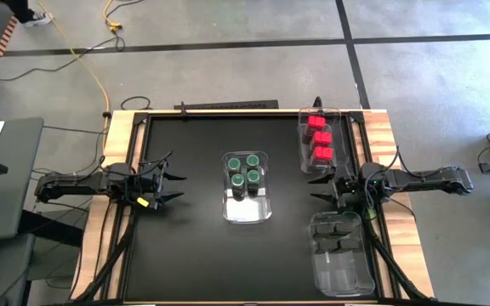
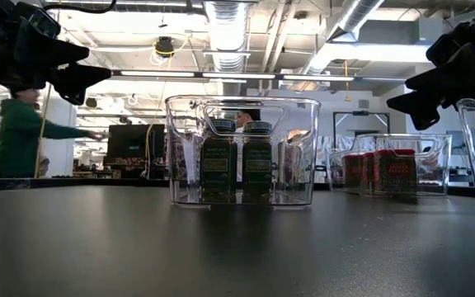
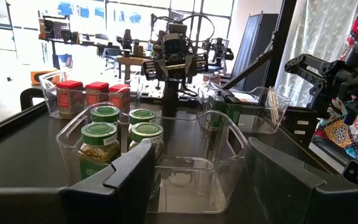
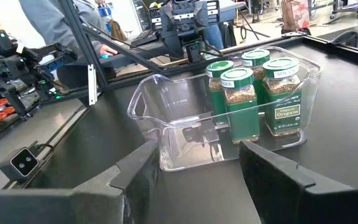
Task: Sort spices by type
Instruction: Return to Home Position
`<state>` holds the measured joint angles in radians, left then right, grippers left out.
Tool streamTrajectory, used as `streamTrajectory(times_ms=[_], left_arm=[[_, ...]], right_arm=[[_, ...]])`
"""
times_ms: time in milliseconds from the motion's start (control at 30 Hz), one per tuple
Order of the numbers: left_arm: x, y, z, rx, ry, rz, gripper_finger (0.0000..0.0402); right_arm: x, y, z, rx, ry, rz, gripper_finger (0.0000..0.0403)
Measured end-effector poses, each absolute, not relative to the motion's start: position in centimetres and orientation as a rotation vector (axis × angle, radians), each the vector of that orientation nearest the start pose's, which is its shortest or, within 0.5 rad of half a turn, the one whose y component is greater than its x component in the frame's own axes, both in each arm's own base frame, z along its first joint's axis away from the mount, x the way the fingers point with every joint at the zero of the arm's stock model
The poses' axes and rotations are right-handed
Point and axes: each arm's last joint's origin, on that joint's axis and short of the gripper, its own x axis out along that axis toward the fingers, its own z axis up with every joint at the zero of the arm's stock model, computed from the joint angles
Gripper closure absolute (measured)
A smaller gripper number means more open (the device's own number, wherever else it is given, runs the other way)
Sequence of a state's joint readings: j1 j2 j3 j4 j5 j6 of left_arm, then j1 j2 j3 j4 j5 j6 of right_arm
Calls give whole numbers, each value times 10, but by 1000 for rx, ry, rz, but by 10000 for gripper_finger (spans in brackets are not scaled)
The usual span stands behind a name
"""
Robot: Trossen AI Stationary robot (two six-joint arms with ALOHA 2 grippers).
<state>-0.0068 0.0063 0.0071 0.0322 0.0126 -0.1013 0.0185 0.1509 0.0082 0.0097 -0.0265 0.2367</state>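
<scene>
At mid-table, four green-topped jars [image 1: 245,171] upright in a clear bin [image 1: 247,213]; left gripper [image 1: 179,187] and right gripper [image 1: 315,187] spread, empty.

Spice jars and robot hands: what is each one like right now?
green-topped jars, upright in the middle bin
red boxes, standing in the upper right bin
dark jars, inside the lower right bin
left gripper, open, empty, raised
right gripper, open, empty, raised
</scene>
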Motion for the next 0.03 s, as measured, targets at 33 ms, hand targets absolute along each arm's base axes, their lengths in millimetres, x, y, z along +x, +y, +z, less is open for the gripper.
streamTrajectory(times_ms=[33], left_arm=[[98,-1,169,-101,-32,-21,164]], right_arm=[[106,3,155,237,138,29,154]])
